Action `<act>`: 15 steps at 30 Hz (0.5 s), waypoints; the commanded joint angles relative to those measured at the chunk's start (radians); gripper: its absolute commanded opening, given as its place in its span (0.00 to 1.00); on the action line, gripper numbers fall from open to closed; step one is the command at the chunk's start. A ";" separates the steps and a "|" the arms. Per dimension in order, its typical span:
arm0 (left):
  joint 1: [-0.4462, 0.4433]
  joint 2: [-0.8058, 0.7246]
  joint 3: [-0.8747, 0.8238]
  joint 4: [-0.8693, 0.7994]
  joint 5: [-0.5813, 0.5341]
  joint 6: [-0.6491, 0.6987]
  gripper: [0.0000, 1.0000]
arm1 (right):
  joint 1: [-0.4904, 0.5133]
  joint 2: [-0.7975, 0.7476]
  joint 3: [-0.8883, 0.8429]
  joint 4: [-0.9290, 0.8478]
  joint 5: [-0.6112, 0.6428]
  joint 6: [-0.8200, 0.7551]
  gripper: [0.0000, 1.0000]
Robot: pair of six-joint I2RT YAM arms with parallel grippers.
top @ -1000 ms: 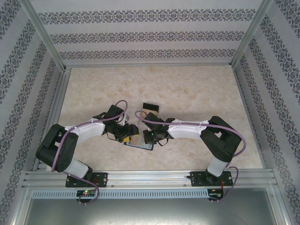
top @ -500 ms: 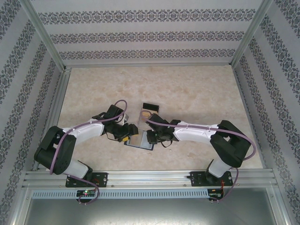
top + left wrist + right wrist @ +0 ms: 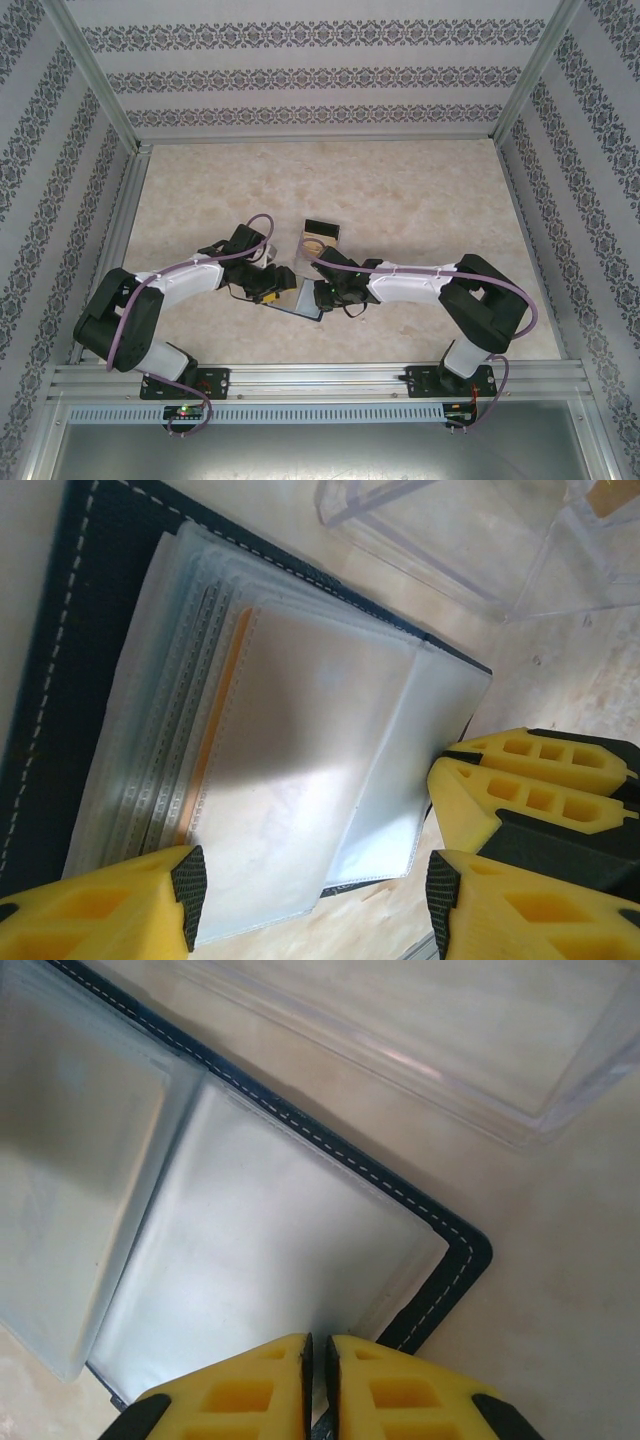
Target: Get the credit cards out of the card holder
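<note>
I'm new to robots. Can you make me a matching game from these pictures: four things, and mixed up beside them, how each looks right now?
Things
1. card holder
2. acrylic stand
3. left end effector
4. right end effector

Looks
A. fingers almost together
B. lies open, dark with pale stitching
C. fingers well apart
D. see-through

Pairs: 1-B, 2-D, 3-C, 4-A

Clear acrylic stand (image 3: 318,240) near the middle of a beige marbled surface (image 3: 420,190); patterned walls (image 3: 320,75) on three sides; aluminium rail (image 3: 320,378) along the near edge.
</note>
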 commanded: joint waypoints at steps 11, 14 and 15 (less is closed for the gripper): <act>-0.012 -0.078 0.021 -0.056 -0.120 0.030 0.62 | 0.009 0.043 -0.019 -0.023 -0.007 0.010 0.16; -0.010 -0.105 0.021 -0.074 -0.175 0.028 0.61 | 0.008 0.047 -0.017 -0.021 -0.010 0.009 0.16; -0.011 -0.104 0.021 -0.075 -0.178 0.029 0.61 | 0.011 0.048 -0.017 -0.021 -0.011 0.010 0.16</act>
